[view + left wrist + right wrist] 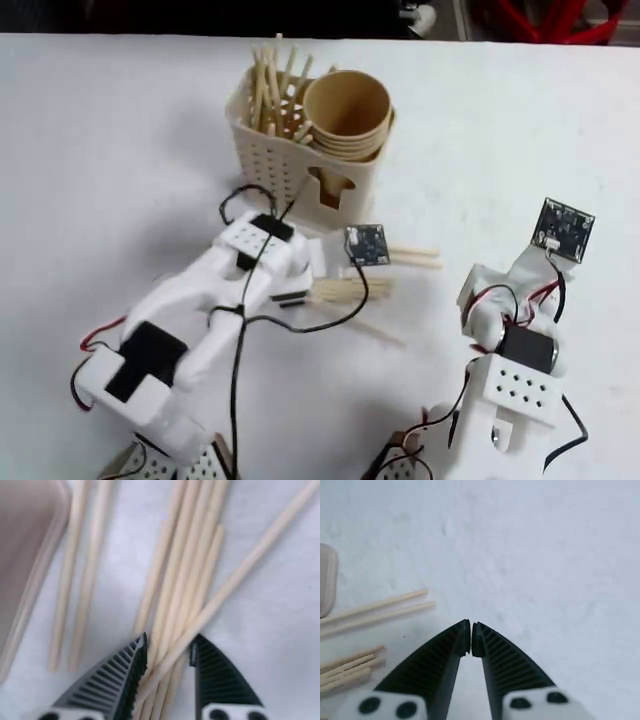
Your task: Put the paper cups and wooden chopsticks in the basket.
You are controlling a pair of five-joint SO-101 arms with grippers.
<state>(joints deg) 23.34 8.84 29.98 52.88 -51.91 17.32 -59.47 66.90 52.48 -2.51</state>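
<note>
Where the left pincer (pixel 167 650) meets the white counter (pixel 280 645), its two black ribbed fingers (pixel 120 680) are drawn in close on a bundle of pale wooden chopsticks (pixel 187 570). They grip it near one end. The sticks fill the narrow gap between the jaws and lie flat on the counter. A single slanted chopstick (pixel 260 554) crosses the bundle right at the fingertips. Just beside the bundle, a separate pair of chopsticks (pixel 75 580) lies side by side near the rounded corner of a cream plastic basket with perforated walls (pixel 25 540).

Seen from above, the white left arm (pixel 200 300) is angled toward the basket, which stands at the far side of the counter, near the bundle. Inside the basket, a stack of tan paper cups (pixel 345 100) sits upright with the mouth up. Beside it, a cluster of standing chopsticks (pixel 270 80) leans against the basket wall.

The right pincer (pixel 471 639) is clenched, its black fingertips touching with nothing between them. It hangs over bare counter, apart from the chopsticks lying there. The white right arm (pixel 510 340) is folded back at the near edge, well apart from the basket.
</note>
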